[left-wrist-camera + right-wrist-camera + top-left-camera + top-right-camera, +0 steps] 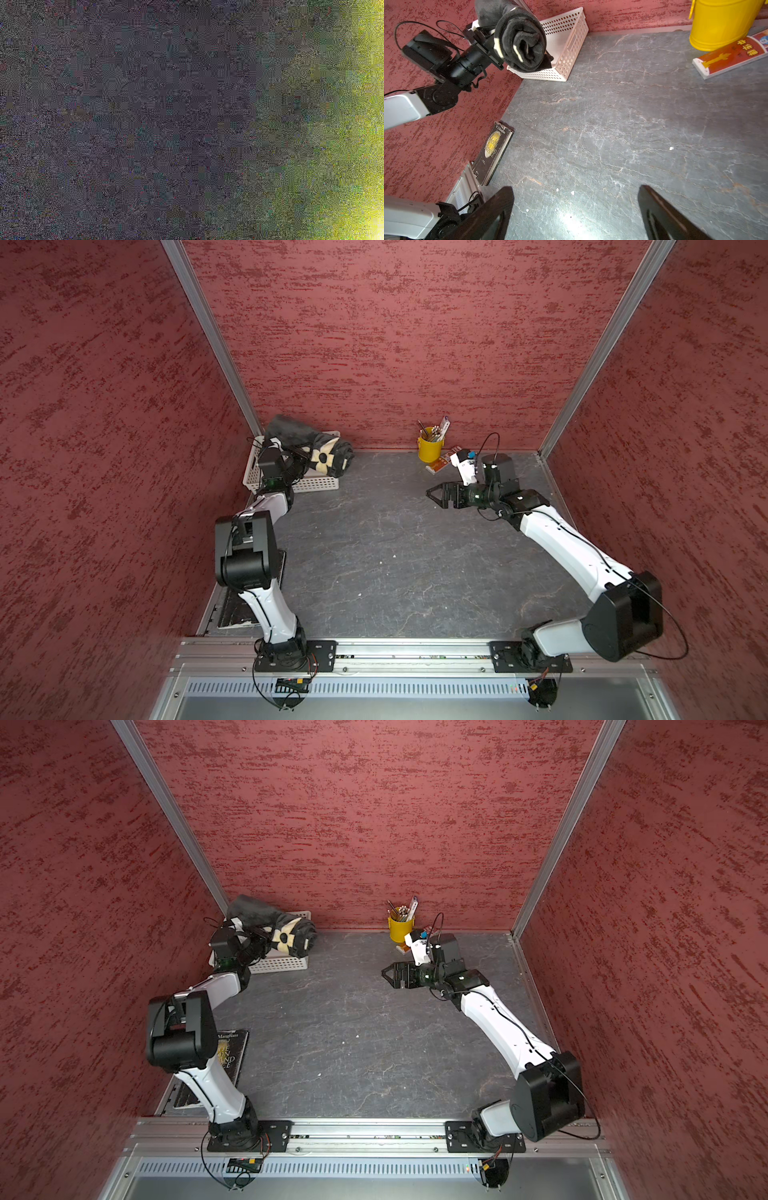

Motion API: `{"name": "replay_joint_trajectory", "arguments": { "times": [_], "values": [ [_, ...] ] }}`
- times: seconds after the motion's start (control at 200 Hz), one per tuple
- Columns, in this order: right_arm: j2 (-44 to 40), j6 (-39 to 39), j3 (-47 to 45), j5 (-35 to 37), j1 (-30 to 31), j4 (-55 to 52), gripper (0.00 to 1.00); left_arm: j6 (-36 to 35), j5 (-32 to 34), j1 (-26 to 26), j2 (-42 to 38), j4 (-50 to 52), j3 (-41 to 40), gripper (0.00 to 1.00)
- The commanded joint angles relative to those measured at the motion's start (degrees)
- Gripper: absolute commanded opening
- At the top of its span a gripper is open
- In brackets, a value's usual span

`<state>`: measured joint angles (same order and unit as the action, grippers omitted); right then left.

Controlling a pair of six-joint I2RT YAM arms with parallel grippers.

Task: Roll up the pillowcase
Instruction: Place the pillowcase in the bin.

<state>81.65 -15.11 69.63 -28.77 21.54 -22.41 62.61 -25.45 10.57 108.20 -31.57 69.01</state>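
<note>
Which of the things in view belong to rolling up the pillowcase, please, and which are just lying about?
Part of the job: pillowcase, rolled up; left gripper, jaws closed on it; white basket beneath the roll.
Just lying about: yellow pencil cup, red box, book.

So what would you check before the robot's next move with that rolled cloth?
1. The pillowcase rolled up: ok, a tight roll.
2. The left jaws clamped on it: ok.
3. Roll above the white basket: ok; resting inside it: cannot tell.
4. The right jaws open and empty: ok.
5. Left wrist view usable: not ok, only noise.
</note>
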Motion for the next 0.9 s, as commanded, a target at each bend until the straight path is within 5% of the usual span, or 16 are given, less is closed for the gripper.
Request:
{"name": "replay_joint_trajectory", "arguments": {
  "times": [0.0, 0.501, 0.897],
  "values": [
    [-0.66, -1.07, -0.81, 1.90, 0.47, -1.67, 0.99, 2.25, 5.43, 0.52, 4.68, -8.57, 4.93, 0.28],
    [-3.14, -3.55, -2.51, 5.74, 0.78, -6.09, 0.98, 5.63, 16.73, -0.20, 27.80, -10.68, 27.46, 0.32],
    [-5.09, -3.53, -2.18, 8.63, 0.83, -7.47, 0.98, 11.84, 24.89, -1.08, 29.50, 23.03, 30.08, 0.44]
  ]
}}
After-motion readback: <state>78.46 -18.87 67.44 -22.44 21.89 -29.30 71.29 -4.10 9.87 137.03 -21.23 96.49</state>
